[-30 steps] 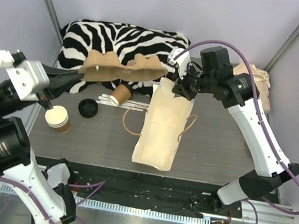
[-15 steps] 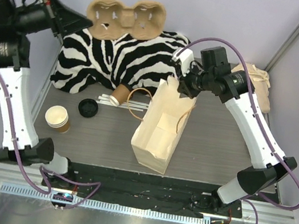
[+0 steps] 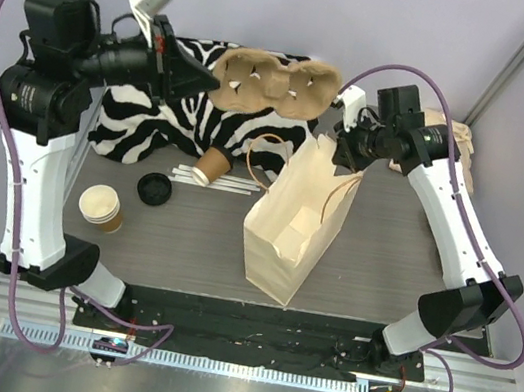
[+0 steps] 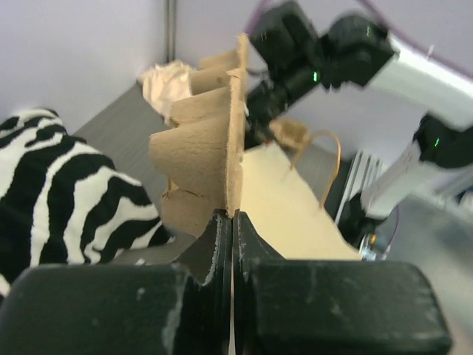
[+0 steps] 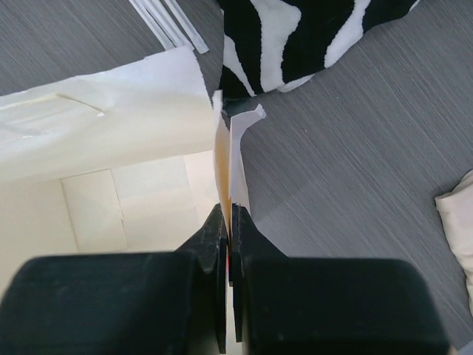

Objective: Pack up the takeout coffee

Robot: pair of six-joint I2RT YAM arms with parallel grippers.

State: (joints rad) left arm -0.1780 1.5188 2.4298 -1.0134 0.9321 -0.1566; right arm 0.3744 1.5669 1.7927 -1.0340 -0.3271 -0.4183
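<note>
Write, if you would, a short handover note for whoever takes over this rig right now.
Left gripper: shut on the edge of the cardboard cup carrier, held in the air over the zebra cloth, near the bag's mouth.
Right gripper: shut on the rim of the paper bag, which stands open on the table.
Coffee cup: on its side on the table by the cloth, not gripped.
Done: bag held open, carrier lifted.
Left: cup not yet packed in the bag.
</note>
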